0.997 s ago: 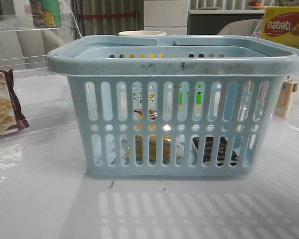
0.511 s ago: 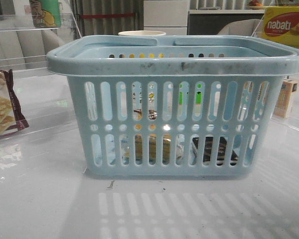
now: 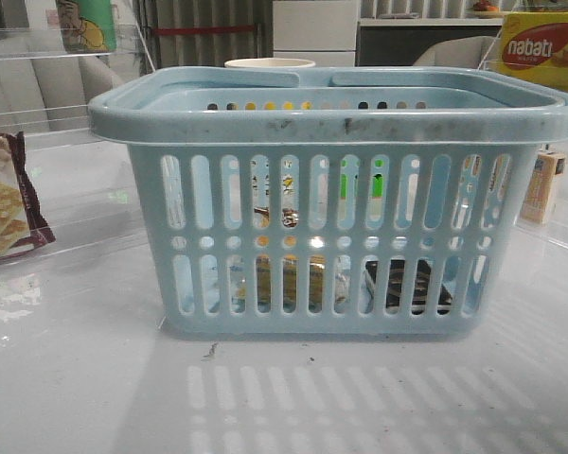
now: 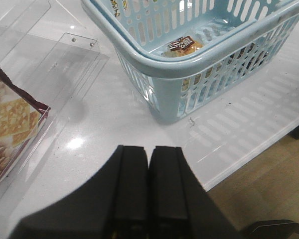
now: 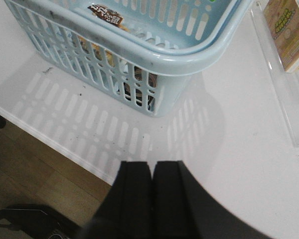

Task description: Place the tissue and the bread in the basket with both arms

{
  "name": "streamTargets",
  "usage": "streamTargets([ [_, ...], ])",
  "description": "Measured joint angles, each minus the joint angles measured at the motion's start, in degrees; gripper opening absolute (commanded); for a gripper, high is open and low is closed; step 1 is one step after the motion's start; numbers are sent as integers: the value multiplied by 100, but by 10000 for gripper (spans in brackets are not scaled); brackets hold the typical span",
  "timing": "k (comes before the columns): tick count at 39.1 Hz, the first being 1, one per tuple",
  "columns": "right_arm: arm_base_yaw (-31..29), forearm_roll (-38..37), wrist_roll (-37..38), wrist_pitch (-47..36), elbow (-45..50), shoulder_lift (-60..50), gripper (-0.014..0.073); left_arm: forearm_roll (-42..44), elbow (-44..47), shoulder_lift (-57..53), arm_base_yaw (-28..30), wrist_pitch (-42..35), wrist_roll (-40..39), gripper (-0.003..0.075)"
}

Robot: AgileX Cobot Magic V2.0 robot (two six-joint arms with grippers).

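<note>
The light-blue basket (image 3: 331,123) stands in the middle of the table. Through its front slots I see the bread (image 3: 289,281) in its clear bag on the basket floor at the left, and the dark tissue (image 3: 409,284) pack on the floor at the right. The left wrist view shows the bread (image 4: 183,46) with its dark label inside the basket (image 4: 189,67). My left gripper (image 4: 148,148) is shut and empty, back over the table's near edge. My right gripper (image 5: 150,163) is also shut and empty, short of the basket (image 5: 154,52). Neither gripper shows in the front view.
A maroon-edged cracker packet (image 3: 5,203) lies in a clear tray at the left. A small tan carton (image 3: 541,186) stands at the right, a yellow nabati box (image 3: 540,49) behind it. A pale cup (image 3: 270,64) sits behind the basket.
</note>
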Motion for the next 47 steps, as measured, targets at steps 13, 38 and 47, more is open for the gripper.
streamTargets([
  [13,0,0,14,17,0,0,55,0,9,0,0,0,0,91],
  [38,0,0,24,26,0,0,55,-126,1934,-1974,2809,-2401,0,91],
  [47,0,0,24,26,0,0,55,-287,3287,-3071,3519,-3362,0,91],
])
